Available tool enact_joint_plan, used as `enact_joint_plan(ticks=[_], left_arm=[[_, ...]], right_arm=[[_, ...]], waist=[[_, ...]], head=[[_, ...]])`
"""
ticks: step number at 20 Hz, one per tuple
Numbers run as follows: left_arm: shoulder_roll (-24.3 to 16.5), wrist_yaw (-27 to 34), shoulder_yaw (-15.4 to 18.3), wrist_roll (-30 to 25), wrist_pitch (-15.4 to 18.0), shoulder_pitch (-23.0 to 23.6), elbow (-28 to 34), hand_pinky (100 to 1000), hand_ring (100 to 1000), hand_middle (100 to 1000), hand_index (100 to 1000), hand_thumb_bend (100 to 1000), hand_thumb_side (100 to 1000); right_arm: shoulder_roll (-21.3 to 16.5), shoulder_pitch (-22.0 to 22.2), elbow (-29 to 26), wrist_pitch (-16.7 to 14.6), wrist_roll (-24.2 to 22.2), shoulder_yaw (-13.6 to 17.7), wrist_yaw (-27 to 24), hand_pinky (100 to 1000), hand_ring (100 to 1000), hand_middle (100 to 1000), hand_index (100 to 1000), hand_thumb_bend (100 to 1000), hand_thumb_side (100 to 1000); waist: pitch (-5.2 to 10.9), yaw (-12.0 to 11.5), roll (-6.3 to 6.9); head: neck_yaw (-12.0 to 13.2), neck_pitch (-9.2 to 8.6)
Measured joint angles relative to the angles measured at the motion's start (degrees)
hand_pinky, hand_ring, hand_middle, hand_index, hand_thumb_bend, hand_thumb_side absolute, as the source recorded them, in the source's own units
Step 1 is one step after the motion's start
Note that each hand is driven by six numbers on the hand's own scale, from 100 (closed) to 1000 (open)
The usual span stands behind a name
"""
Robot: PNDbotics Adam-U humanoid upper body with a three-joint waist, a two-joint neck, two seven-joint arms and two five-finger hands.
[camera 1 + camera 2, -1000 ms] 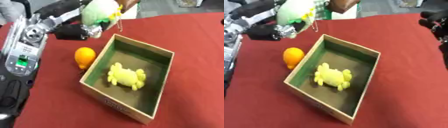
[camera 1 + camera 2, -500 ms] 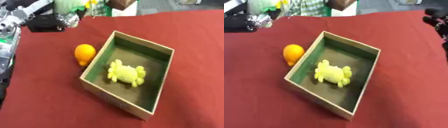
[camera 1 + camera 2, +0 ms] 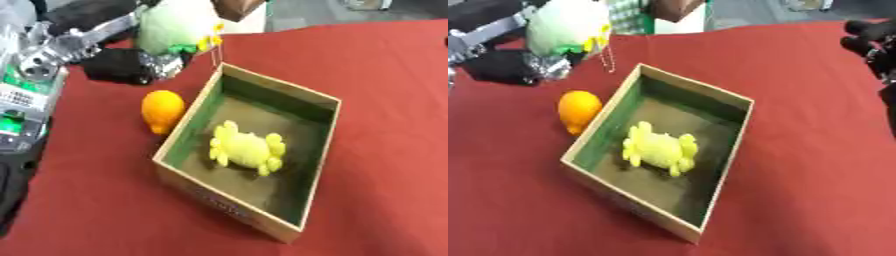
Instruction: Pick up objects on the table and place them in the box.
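A shallow cardboard box (image 3: 318, 150) with a green inside stands in the middle of the red table (image 3: 385, 70). A yellow plush toy (image 3: 245, 148) lies on the box floor. An orange round object (image 3: 162, 110) rests on the cloth against the box's left wall. Above the table, just beyond the box's far left corner, my left hand (image 3: 131, 66) is shut on a pale green plush toy (image 3: 175, 26) with yellow trim; a thin tag string hangs from the toy. My right hand (image 3: 870, 42) shows black at the right edge, away from the box.
My left arm (image 3: 35, 75), silver and black with a green board, fills the left edge beside the orange object. Striped fabric and a brown shape (image 3: 677, 9) show beyond the table's far edge. Red cloth lies open right of and in front of the box.
My left hand with the green plush swung out to the far left half a second ago and has come back right, toward the box's far left corner. Box, yellow toy and orange object stay put.
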State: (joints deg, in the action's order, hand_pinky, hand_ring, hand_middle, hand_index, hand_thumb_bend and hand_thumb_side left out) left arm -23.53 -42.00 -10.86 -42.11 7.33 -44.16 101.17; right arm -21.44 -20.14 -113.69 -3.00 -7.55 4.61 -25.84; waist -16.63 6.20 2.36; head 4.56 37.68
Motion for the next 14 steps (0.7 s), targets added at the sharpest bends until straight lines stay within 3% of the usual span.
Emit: enact_joint_plan(ticks=[8, 10, 12, 13, 14], left_arm=[[4.9, -9.6, -5.0, -3.2, 4.0, -0.9, -8.0, 757, 876, 914, 1000, 265, 894], [5.5, -10.9, -5.8, -3.8, 5.0, -1.3, -9.5, 769, 884, 925, 1000, 303, 884], [6.0, -11.8, -6.3, -4.7, 6.0, -1.4, -10.7, 804, 914, 982, 1000, 408, 887], [6.2, -12.1, -6.5, -5.2, 6.5, -1.6, -11.2, 825, 933, 1000, 1000, 421, 837], [6.5, -12.3, -6.6, -5.6, 7.0, -1.8, -11.6, 834, 942, 1000, 1000, 345, 714]], right_arm=[[0.0, 0.4, 0.0, 0.3, -0.3, 0.0, 0.3, 861, 811, 562, 916, 100, 644], [0.0, 0.5, 0.0, 0.5, -0.5, 0.0, 0.4, 862, 812, 561, 916, 100, 642], [0.0, 0.5, 0.0, 0.5, -0.5, 0.0, 0.6, 863, 812, 561, 917, 100, 641], [0.0, 0.5, 0.0, 0.6, -0.6, 0.0, 0.6, 863, 812, 560, 916, 100, 640], [0.0, 0.5, 0.0, 0.6, -0.6, 0.0, 0.7, 863, 812, 560, 916, 100, 640]], waist=[[-0.33, 0.2, 0.70], [-0.36, 0.3, 0.73], [-0.47, 0.5, 0.77], [-0.51, 0.5, 0.84], [-0.52, 0.5, 0.90]], head=[[0.4, 0.02], [0.4, 0.04], [0.4, 0.07], [0.4, 0.07], [0.4, 0.07]])
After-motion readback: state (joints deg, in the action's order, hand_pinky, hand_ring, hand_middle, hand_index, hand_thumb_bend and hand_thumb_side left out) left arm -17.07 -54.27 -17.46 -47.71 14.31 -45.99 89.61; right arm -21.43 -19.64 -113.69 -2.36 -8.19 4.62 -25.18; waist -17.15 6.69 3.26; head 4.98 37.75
